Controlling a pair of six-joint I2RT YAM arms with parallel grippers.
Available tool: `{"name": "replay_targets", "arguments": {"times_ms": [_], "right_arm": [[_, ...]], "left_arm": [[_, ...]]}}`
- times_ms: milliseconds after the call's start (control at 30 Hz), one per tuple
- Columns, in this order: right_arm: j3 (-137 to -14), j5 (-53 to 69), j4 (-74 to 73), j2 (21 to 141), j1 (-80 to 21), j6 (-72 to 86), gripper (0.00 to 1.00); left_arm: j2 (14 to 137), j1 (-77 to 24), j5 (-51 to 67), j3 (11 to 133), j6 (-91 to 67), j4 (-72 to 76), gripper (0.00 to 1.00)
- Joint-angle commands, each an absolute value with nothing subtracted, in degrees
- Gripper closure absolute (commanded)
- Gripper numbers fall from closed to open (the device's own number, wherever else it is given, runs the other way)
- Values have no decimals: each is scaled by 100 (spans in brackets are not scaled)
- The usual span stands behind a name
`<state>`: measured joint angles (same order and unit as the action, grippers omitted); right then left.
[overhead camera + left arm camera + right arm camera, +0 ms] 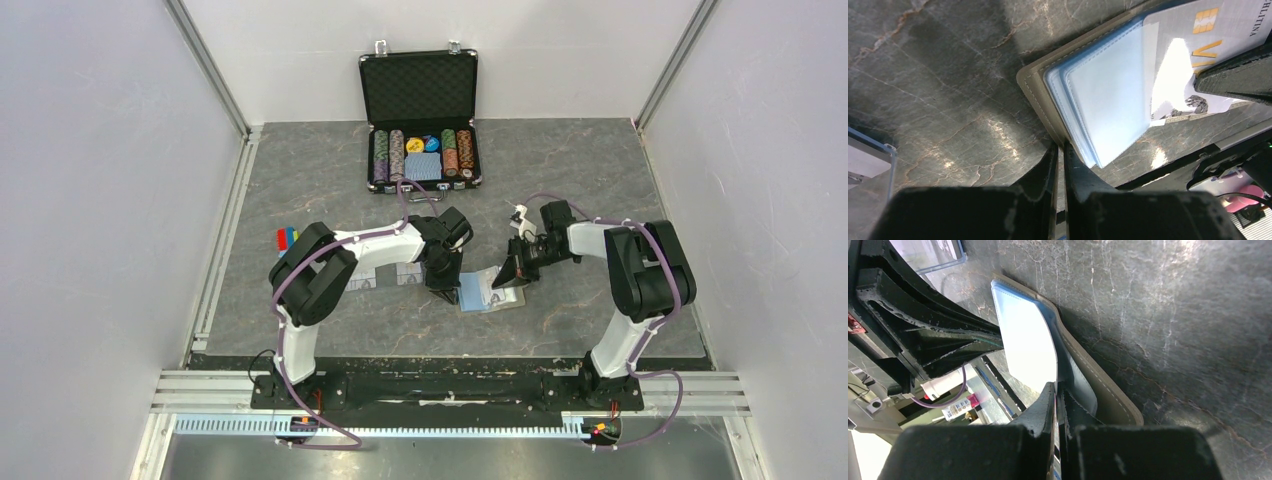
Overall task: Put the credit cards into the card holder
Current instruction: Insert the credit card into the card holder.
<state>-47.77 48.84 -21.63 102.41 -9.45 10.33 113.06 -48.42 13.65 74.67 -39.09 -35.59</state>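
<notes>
While the left claw (1060,148) pinches the taupe folding card holder (1035,86), the right claw (1056,386) grips a whitish rectangular credit card (1180,35).

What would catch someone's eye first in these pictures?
The left gripper and right gripper meet over the open card holder at the front of the table, the right pinching a credit card at its blue sleeves. An open black case of poker chips stands at the far edge.

Credit card (1198,30) partly in card holder (1035,95) — which lies on table (948,75).
</notes>
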Motion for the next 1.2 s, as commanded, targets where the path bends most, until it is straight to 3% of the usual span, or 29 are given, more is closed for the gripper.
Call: {"name": "replay_targets", "arguments": {"times_ms": [0, 600, 800, 900, 1167], "right_arm": [[-4502, 4436, -1932, 10368, -983, 979, 100], [-3843, 4610, -824, 10200, -1240, 1662, 100], [-3753, 4593, -374, 10187, -1496, 2066, 98], [-3717, 4420, -467, 10027, -1507, 2093, 94], [-3850, 3770, -1287, 9536, -1511, 1757, 70]], "left_arm": [[11677, -4934, 983, 7407, -3562, -3770, 88], [11763, -4966, 1046, 7528, -3527, -3812, 89], [11777, -4975, 1090, 7569, -3511, -3806, 94], [11768, -4975, 1085, 7593, -3503, -3835, 95], [11769, -4975, 1057, 7642, -3452, -3901, 96]]}}
